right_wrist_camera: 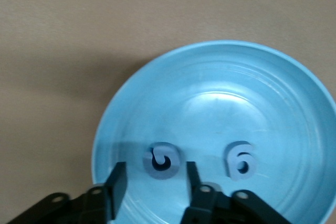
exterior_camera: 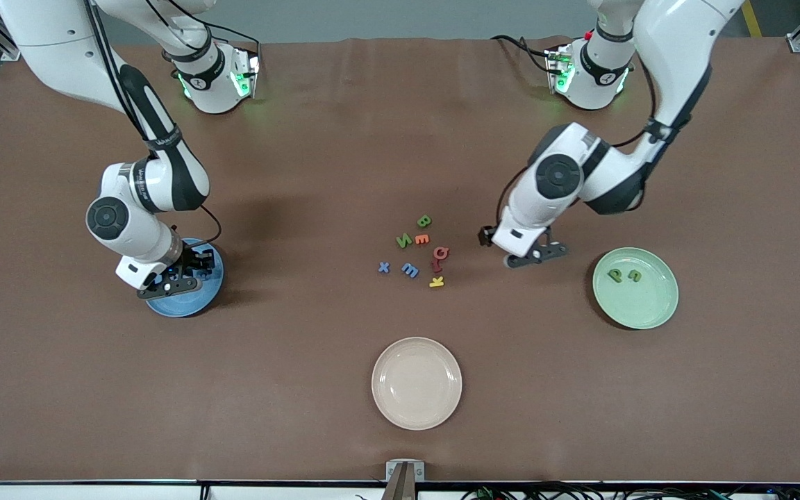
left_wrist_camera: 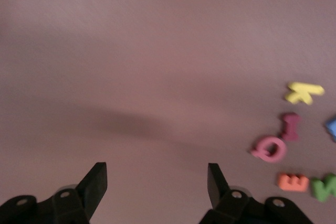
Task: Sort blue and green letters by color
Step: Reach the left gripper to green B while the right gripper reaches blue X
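Observation:
My right gripper (exterior_camera: 176, 279) is open low over the blue plate (exterior_camera: 188, 305). In the right wrist view its fingers (right_wrist_camera: 116, 186) stand either side of a blue G (right_wrist_camera: 161, 161) lying in the plate (right_wrist_camera: 247, 93), with a blue g (right_wrist_camera: 240, 160) beside it. My left gripper (exterior_camera: 535, 255) is open and empty (left_wrist_camera: 156, 182) over bare table between the letter cluster and the green plate (exterior_camera: 650, 312). That plate holds a green P (exterior_camera: 613, 274) and u (exterior_camera: 633, 276). On the table lie a green B (exterior_camera: 424, 221), green N (exterior_camera: 403, 241), blue x (exterior_camera: 384, 267) and blue E (exterior_camera: 410, 270).
An orange E (exterior_camera: 422, 239), red Q (exterior_camera: 441, 253), red I (exterior_camera: 437, 264) and yellow K (exterior_camera: 436, 281) lie among the cluster. The left wrist view shows K (left_wrist_camera: 304, 93), Q (left_wrist_camera: 269, 148) and the orange E (left_wrist_camera: 294, 182). A cream plate (exterior_camera: 417, 417) sits nearest the front camera.

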`<state>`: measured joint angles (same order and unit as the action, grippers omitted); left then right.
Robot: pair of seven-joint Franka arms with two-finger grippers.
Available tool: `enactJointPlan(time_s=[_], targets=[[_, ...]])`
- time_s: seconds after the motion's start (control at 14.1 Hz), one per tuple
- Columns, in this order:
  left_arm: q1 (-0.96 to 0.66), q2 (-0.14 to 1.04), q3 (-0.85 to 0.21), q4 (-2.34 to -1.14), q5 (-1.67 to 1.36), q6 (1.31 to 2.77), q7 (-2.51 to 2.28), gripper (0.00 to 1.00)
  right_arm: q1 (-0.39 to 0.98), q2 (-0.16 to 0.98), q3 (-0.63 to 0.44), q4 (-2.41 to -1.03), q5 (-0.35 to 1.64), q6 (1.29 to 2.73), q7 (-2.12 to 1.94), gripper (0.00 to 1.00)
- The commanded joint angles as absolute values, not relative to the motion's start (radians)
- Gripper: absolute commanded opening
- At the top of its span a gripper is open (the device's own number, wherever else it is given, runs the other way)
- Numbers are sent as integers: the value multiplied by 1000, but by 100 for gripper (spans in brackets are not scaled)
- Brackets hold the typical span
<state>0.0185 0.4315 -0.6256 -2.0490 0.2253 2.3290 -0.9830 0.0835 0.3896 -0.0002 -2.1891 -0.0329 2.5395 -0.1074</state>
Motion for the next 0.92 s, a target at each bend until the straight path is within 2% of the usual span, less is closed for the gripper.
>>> enactJointPlan(time_s=[0.0, 0.35, 0.57, 0.85], targets=[[-46, 482, -624, -2017, 245, 2362, -1086, 85, 80, 347, 31, -2186, -6, 2508, -115, 100], [-162, 548, -620, -2017, 245, 2439, -1216, 85, 184, 351, 32, -1969, -6, 2246, 65, 100], [-195, 575, -618, -2003, 245, 2502, -1276, 85, 302, 374, 31, -1895, 15, 2241, 275, 100], [-247, 633, -594, -1951, 259, 2503, -1295, 85, 467, 538, 29, -1702, 25, 2243, 610, 100]])
